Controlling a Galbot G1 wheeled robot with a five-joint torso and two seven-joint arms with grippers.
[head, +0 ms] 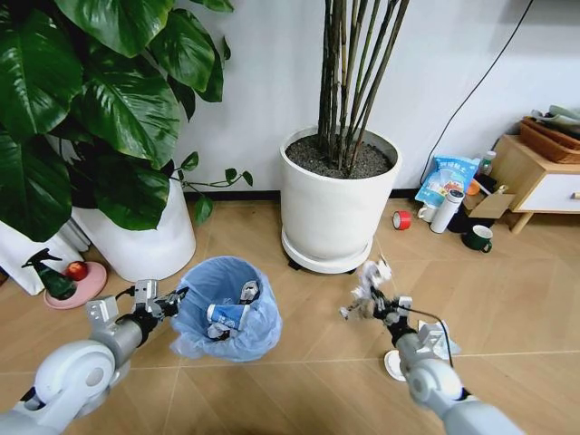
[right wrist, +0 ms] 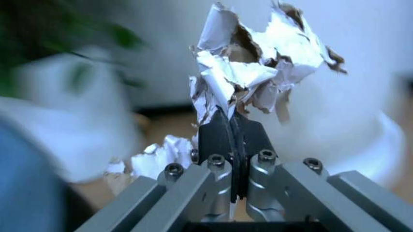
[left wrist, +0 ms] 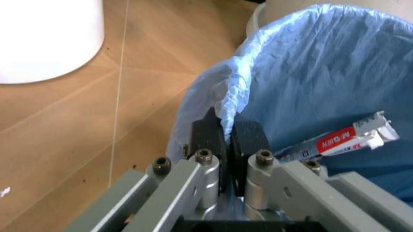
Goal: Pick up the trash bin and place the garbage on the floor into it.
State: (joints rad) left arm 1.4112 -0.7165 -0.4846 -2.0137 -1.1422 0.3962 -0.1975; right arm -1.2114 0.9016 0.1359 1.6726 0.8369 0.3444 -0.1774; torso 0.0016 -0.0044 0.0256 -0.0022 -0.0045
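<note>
The trash bin [head: 227, 340], lined with a crinkly light blue bag, stands on the herringbone wood floor [head: 299, 390]. My left gripper [head: 170, 301] is shut on its left rim; the left wrist view shows the black pads [left wrist: 208, 137] pinching the bag's edge [left wrist: 226, 104]. A white tube wrapper [left wrist: 339, 140] and other garbage [head: 228, 314] lie inside. My right gripper [head: 372, 297], to the right of the bin and above the floor, is shut on a crumpled white paper wad [head: 373, 275] [right wrist: 252, 67]. A white disc [head: 392, 365] and a crushed packet [head: 437, 335] lie under the right arm.
A big white pot [head: 331, 208] with dark stems stands behind the bin, another white pot [head: 145, 240] with broad leaves at the left. A pink dish [head: 71, 283], red tape roll [head: 401, 219], white bottle [head: 446, 210], green mug [head: 478, 237] and wooden cabinet [head: 544, 177] ring the area.
</note>
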